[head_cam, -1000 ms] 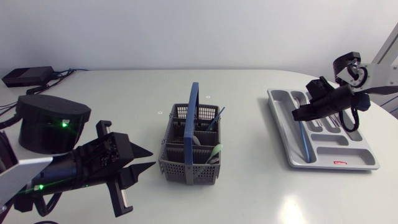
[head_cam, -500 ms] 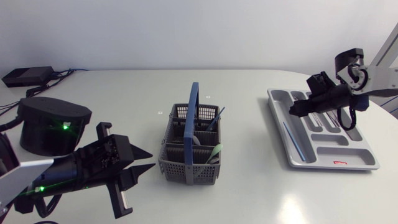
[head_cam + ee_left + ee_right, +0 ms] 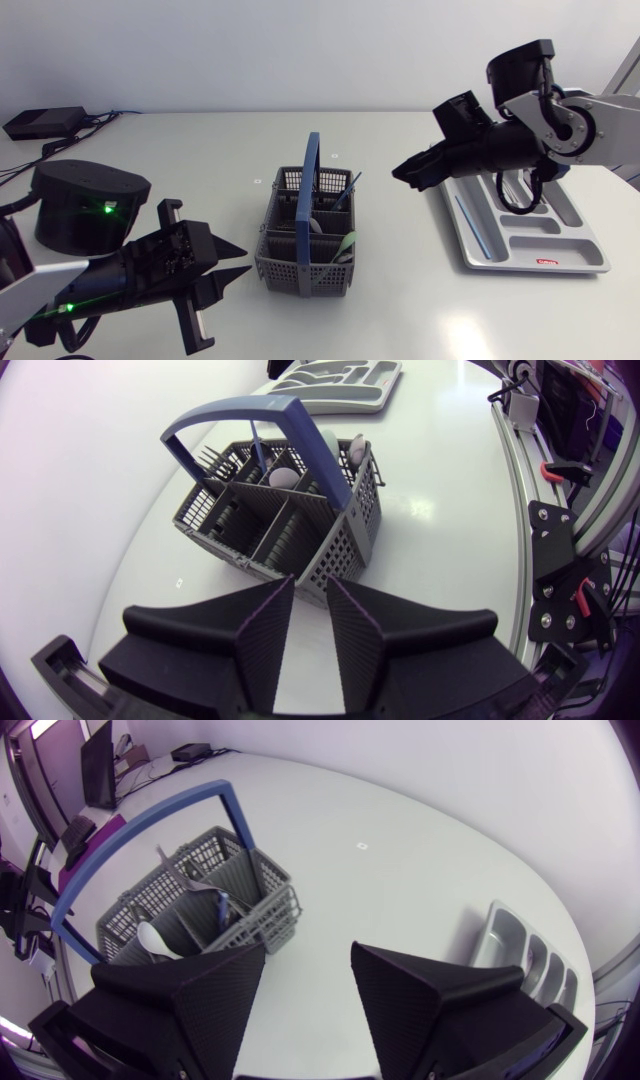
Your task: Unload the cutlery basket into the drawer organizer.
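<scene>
the grey cutlery basket (image 3: 305,262) with a blue handle (image 3: 310,170) stands mid-frame on the white surface (image 3: 400,300), with cutlery (image 3: 345,190) upright inside. the grey drawer organizer (image 3: 510,264) lies at right, with a blue-handled piece (image 3: 471,224) in its long compartment. the right gripper (image 3: 403,174) hovers between basket and organizer, fingers released and empty. the left gripper (image 3: 247,256), at lower left, points at the basket, fingers slightly apart and grasping nothing.

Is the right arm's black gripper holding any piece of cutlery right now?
No, the matte black right gripper stands open, with only bare white table showing in its gap.
</scene>
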Robot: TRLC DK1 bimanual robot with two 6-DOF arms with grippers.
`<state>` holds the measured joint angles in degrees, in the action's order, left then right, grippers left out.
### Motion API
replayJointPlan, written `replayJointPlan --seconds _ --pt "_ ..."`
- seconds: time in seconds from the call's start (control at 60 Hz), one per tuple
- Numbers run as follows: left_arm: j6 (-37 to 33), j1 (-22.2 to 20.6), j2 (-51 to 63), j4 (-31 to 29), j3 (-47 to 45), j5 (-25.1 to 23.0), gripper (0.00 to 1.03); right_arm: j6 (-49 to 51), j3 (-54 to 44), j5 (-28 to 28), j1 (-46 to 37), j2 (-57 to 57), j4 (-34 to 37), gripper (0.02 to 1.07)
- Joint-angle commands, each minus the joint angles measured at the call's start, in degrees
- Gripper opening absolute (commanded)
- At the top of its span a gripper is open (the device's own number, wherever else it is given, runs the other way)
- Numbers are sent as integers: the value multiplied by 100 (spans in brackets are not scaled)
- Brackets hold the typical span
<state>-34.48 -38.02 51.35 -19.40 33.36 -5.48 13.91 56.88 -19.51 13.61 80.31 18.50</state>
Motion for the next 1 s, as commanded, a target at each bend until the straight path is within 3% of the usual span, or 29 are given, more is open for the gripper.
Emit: replayJointPlan --seconds 0.0,0.45,0.717,0.833,0.983 --pt "91 -30 -11 59 -137 29 28 -372 -142 -18 274 63 -136 66" --pt "73 40 -178 103 -295 38 28 -837 130 -18 916 890 -444 65" --pt "64 49 -196 191 -383 38 28 -917 306 -97 925 1127 -620 52" --pt "47 58 -196 226 -410 38 28 -952 403 -132 942 1197 -629 51" --pt "38 75 -196 252 -427 38 28 -952 508 -141 995 1355 -629 39"
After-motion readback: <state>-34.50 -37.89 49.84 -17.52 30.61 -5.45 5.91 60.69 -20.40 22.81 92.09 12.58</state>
